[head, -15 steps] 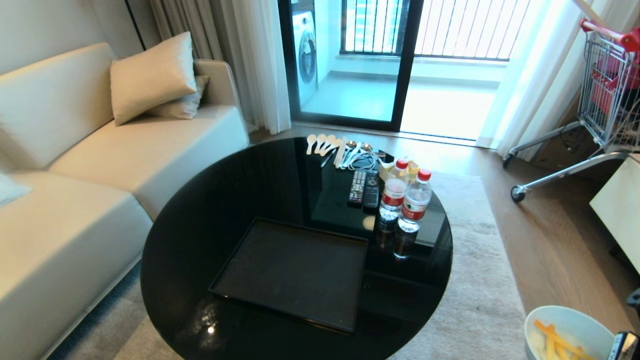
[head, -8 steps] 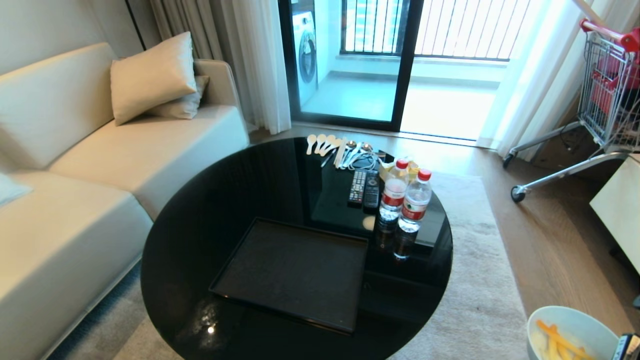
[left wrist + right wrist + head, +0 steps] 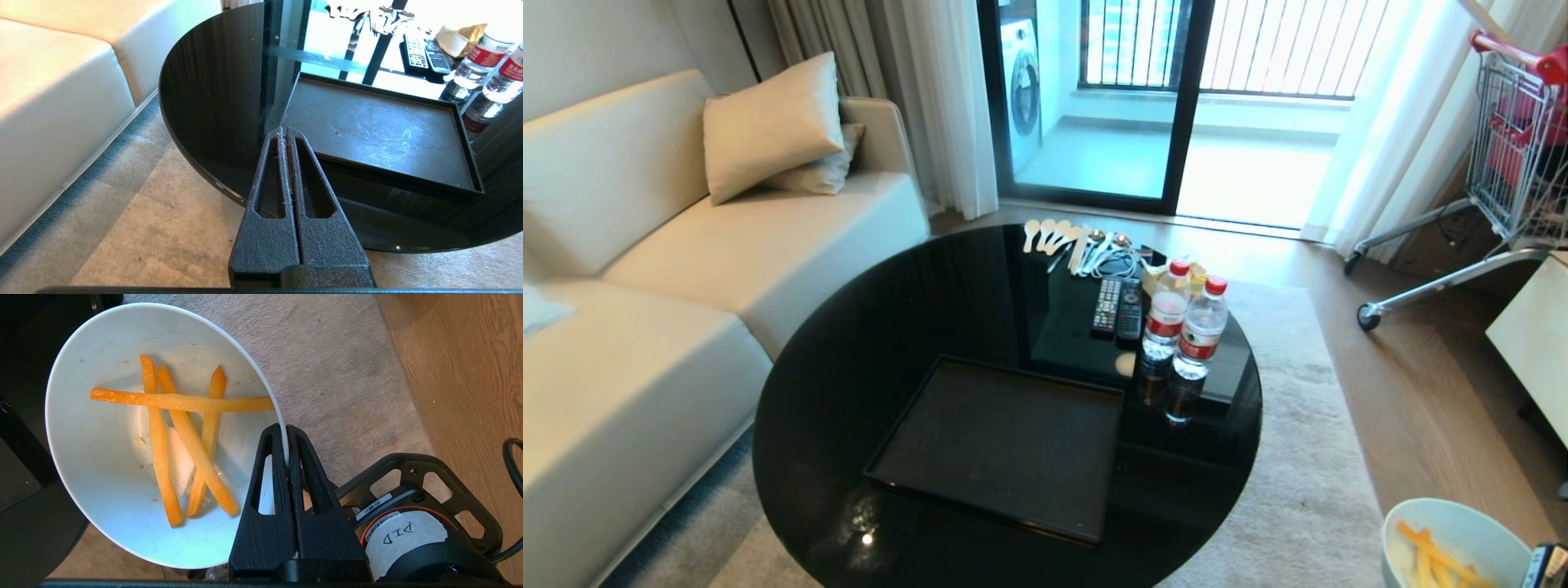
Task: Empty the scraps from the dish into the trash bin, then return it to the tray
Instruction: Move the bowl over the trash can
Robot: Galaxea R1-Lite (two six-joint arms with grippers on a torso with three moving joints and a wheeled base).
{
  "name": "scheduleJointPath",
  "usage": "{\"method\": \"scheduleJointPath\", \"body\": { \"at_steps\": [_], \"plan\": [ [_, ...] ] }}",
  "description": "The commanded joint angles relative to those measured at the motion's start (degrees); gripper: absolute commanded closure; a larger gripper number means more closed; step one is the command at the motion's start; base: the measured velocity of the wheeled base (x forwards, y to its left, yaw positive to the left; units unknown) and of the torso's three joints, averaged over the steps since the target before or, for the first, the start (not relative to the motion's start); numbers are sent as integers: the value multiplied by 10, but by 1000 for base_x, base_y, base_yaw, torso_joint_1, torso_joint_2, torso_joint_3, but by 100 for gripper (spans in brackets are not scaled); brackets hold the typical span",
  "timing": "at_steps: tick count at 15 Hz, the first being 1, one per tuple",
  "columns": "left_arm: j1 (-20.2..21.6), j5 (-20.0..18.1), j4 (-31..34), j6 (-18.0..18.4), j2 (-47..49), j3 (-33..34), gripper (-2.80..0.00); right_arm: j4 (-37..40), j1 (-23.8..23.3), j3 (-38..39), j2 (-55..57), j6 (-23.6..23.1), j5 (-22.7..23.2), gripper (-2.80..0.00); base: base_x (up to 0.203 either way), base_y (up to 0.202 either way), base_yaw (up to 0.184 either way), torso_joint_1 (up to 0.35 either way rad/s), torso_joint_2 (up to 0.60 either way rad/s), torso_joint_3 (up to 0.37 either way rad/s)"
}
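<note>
We counted one white dish (image 3: 122,457), clamped by its rim in the one right gripper (image 3: 286,435), and four orange scraps (image 3: 179,416) inside it, just beside the fingertips. One left gripper (image 3: 283,131) pointed at one black tray (image 3: 380,134) lying just past its tips on one round table (image 3: 890,327). Farther beyond that claw stood two water bottles (image 3: 1188,327) and two remote controls (image 3: 1117,306), side by side. Well beyond it lay a bunch of spoons (image 3: 1062,237), too tangled for us to count. Off to that claw's side we saw one sofa (image 3: 645,327) with two cushions (image 3: 776,122).
</note>
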Motion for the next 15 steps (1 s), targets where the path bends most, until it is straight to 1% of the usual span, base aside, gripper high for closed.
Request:
{"method": "scheduleJointPath", "body": {
  "at_steps": [1,2,4,6,7,9,14,15],
  "plan": [
    [0,0,0,0,0,0,0,-22,0,-1,19,-17,-1,0,0,0,0,0,0,0],
    [0,0,0,0,0,0,0,-40,0,-1,24,-32,0,0,0,0,0,0,0,0],
    [0,0,0,0,0,0,0,-43,1,-4,26,-39,1,0,0,0,0,0,0,0],
    [0,0,0,0,0,0,0,-45,1,-11,26,-70,4,0,0,0,0,0,0,0],
    [0,0,0,0,0,0,0,-48,1,-12,25,-78,5,0,0,0,0,0,0,0],
    [0,0,0,0,0,0,0,-48,1,-18,26,-78,13,0,0,0,0,0,0,0],
    [0,0,0,0,0,0,0,-48,1,-31,27,-76,17,0,0,0,0,0,0,0],
    [0,0,0,0,0,0,0,-48,1,-31,30,-76,32,0,0,0,0,0,0,0]
  ]
}}
